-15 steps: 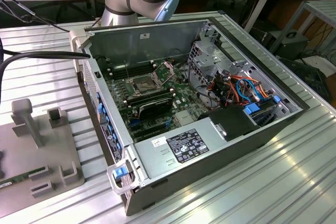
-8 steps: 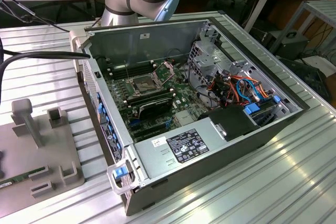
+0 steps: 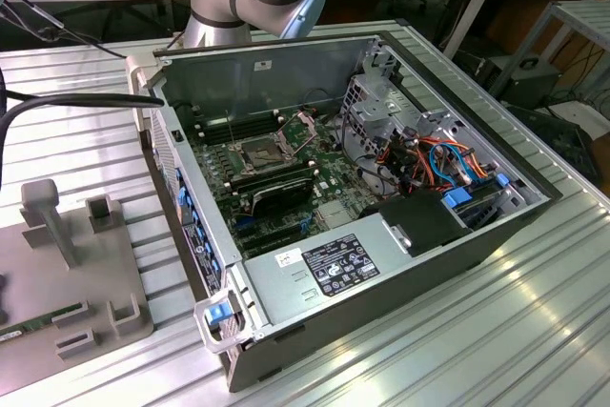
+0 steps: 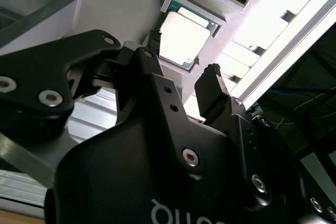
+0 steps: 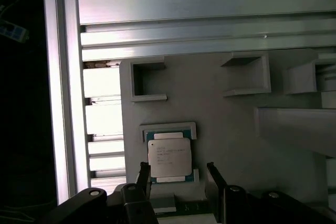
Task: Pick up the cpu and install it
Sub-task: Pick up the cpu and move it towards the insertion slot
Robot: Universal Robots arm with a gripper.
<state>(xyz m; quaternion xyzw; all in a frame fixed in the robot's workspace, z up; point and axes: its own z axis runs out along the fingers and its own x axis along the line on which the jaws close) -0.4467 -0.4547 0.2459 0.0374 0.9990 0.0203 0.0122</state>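
Grey fixture plate (image 5: pixel 226 129) cradles the cpu (image 5: pixel 169 157), its print unreadable, claw (image 5: pixel 177 168) spread apart near it.

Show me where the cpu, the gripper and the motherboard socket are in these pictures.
cpu (image 5: pixel 169 158): first wrist view, middle of its silver-grey metal top.
gripper (image 5: pixel 177 167): first wrist view, midway between its two open fingertips.
socket (image 3: pixel 262 152): exterior view, dark centre inside its metal frame.

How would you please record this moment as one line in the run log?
chip: flat in grey tray recess | jaws: open, empty, poised over chip | install: not yet done
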